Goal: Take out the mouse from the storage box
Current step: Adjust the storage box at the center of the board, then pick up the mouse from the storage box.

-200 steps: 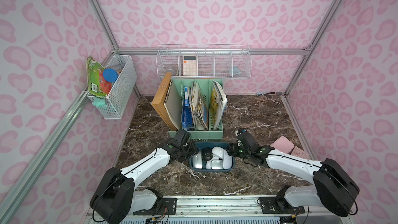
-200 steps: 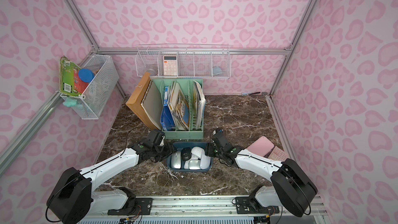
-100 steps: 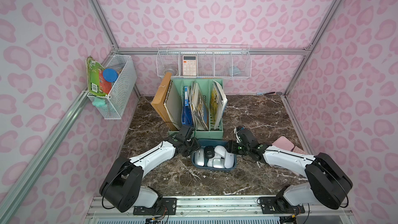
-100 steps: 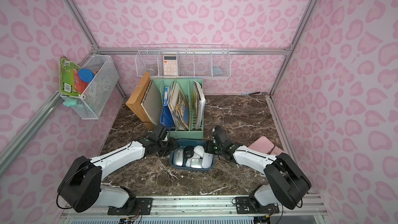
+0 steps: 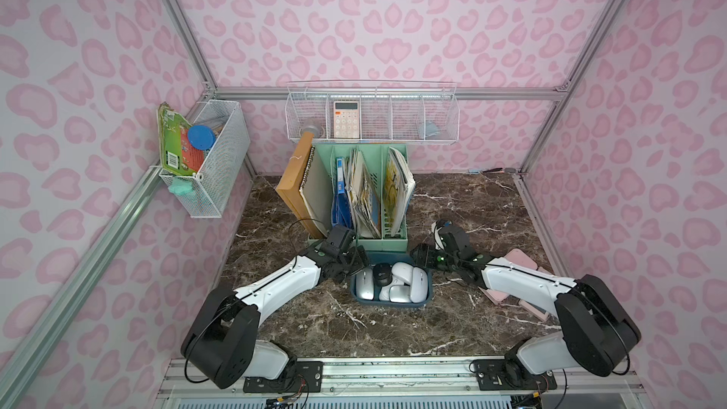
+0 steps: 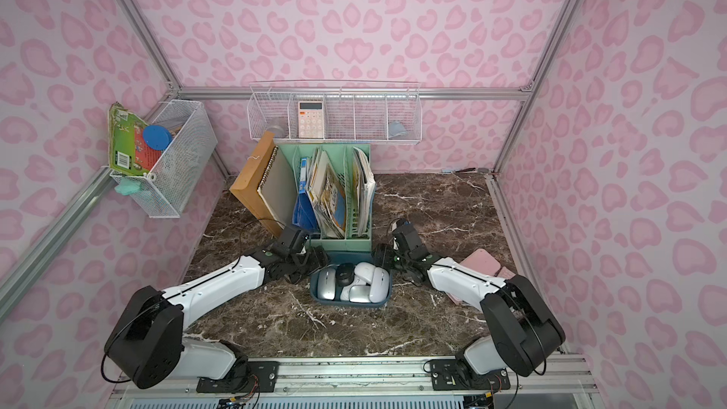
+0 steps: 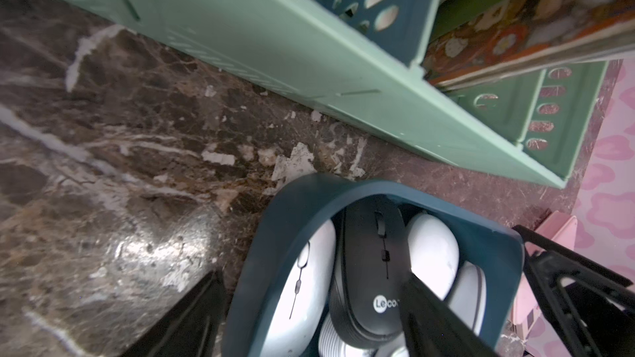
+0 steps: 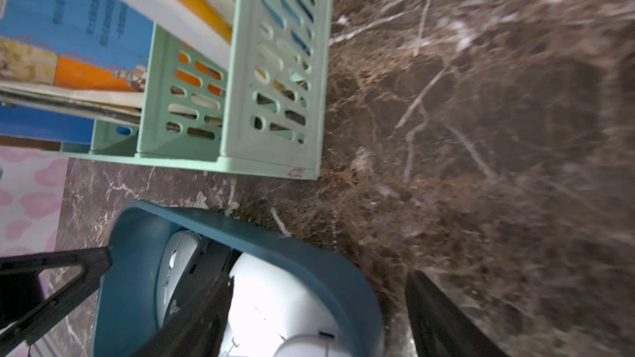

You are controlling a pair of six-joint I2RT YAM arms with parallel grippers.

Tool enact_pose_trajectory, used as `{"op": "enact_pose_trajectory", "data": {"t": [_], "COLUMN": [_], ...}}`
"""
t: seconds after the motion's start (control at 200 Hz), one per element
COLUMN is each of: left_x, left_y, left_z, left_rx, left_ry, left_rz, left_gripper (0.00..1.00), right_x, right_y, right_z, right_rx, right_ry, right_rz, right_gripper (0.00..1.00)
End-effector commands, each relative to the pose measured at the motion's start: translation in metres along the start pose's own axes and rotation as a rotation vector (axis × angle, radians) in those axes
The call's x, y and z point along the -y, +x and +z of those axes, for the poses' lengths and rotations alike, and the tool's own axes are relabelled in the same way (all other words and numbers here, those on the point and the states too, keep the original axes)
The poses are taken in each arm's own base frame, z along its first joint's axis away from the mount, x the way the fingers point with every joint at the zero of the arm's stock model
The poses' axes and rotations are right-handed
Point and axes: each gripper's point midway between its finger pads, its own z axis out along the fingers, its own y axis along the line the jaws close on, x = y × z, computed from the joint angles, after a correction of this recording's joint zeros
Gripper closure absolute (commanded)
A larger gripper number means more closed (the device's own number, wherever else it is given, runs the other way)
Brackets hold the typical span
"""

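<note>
Dark teal storage box on marble worktop; mint-green file holder just behind it, not touching. Contents: one black mouse, several white and silver mice, all lying inside. Fingers of left gripper apart, straddling one box wall. Fingers of right gripper apart, straddling the opposite wall. Neither holds anything.

The left arm is stretched long and low, angled inward with the wrist dipped. The left gripper has its jaws spread wide, fingers well apart in the left wrist view. The right arm mirrors it from the other side. The right gripper is tipped downward, jaws parted too, fingers clearly separated.
</note>
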Motion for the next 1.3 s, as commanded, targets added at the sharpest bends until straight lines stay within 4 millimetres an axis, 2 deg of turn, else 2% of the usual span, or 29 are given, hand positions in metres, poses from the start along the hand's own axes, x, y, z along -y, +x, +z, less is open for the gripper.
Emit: {"op": "enact_pose_trajectory", "data": {"t": [0.0,0.05,0.105,0.175,0.25,0.315,0.445,0.585,0.85,0.93,1.02,1.295], "left_x": [-0.029,-0.036,-0.033,-0.014,0.016,0.042,0.083,0.117,0.132,0.131,0.129,0.133], "left_y": [0.001,-0.001,-0.002,0.002,0.013,0.025,0.055,0.078,0.099,0.103,0.108,0.112], "left_z": [-0.016,-0.029,-0.044,-0.057,-0.062,-0.06,-0.041,-0.016,0.022,0.032,0.041,0.056], "left_rx": [0.042,0.075,0.109,0.113,0.084,0.044,-0.062,-0.14,-0.223,-0.242,-0.259,-0.273], "left_ry": [-0.125,-0.167,-0.175,-0.128,-0.05,0.004,0.06,0.162,0.126,0.113,0.105,0.1], "left_rz": [-0.01,0.011,0.064,0.146,0.227,0.296,0.396,0.415,0.435,0.431,0.428,0.434], "left_gripper": [0.14,0.13,0.11,0.09,0.08,0.07,0.07,0.07,0.12,0.17,0.24,0.41], "right_x": [0.021,0.026,0.032,0.037,0.046,0.053,0.064,0.063,0.07,0.061,0.062,0.052], "right_y": [-0.002,-0.005,-0.007,-0.01,-0.011,-0.011,-0.008,-0.001,0.009,0.006,0.003,0.005], "right_z": [-0.012,-0.019,-0.028,-0.038,-0.048,-0.056,-0.068,-0.076,-0.083,-0.087,-0.09,-0.078], "right_rx": [0.024,0.045,0.068,0.099,0.132,0.157,0.217,0.281,0.375,0.417,0.464,0.411], "right_ry": [0.068,0.085,0.107,0.13,0.168,0.186,0.196,0.113,0.032,-0.028,-0.042,-0.085], "right_rz": [-0.021,-0.036,-0.049,-0.066,-0.075,-0.078,-0.069,-0.067,-0.114,-0.141,-0.136,-0.152], "right_gripper": [0.17,0.17,0.17,0.17,0.17,0.16,0.16,0.14,0.15,0.15,0.14,0.14]}}
